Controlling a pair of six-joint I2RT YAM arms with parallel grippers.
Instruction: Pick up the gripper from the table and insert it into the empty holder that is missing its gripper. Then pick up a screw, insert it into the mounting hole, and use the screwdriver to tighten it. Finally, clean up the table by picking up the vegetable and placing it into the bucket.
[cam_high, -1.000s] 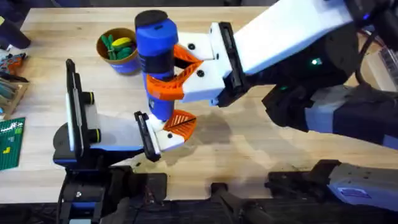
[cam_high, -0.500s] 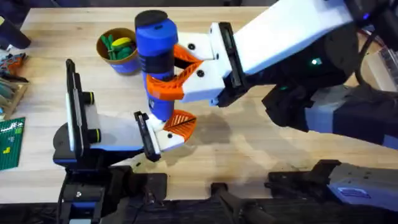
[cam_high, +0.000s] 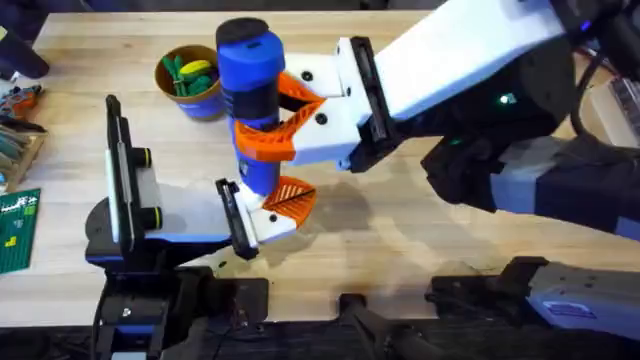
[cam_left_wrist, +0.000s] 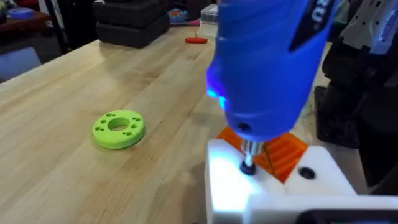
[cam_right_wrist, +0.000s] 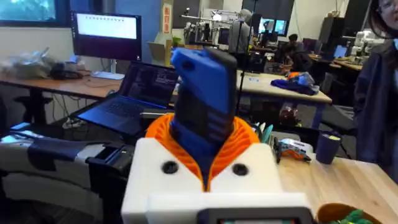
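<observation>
- The right gripper (cam_high: 275, 112), white with orange ribbed pads, is clamped on the chunky blue cylindrical screwdriver (cam_high: 250, 85), which stands upright over the middle of the light wooden table (cam_high: 400, 235).
- In the right wrist view the same screwdriver (cam_right_wrist: 202, 115) sits between the two orange pads, its blue body rising above the white finger blocks.
- The screwdriver's thin metal tip (cam_left_wrist: 248, 163) is pressed down onto the white angular plastic holder (cam_left_wrist: 249, 186) at the end of the left arm, at a dark spot on the holder's top face.
- The small orange ribbed gripper finger (cam_left_wrist: 280, 152) is seated in that holder, just behind the tip; from overhead it shows as an orange wedge (cam_high: 290, 198) at the holder's end, directly below the screwdriver.
- The left gripper (cam_high: 268, 212) lies low near the table's front edge, pointing right; I cannot tell whether its fingers are apart or together.
- A short round bucket (cam_high: 190, 82) with a tan upper wall and blue lower band stands at the back of the table, left of centre, close to the held screwdriver in the overhead view, with green and yellow items inside it.
- A lime-green round disc (cam_left_wrist: 118, 129) with a centre hole lies flat on the table, apart from the holder.
</observation>
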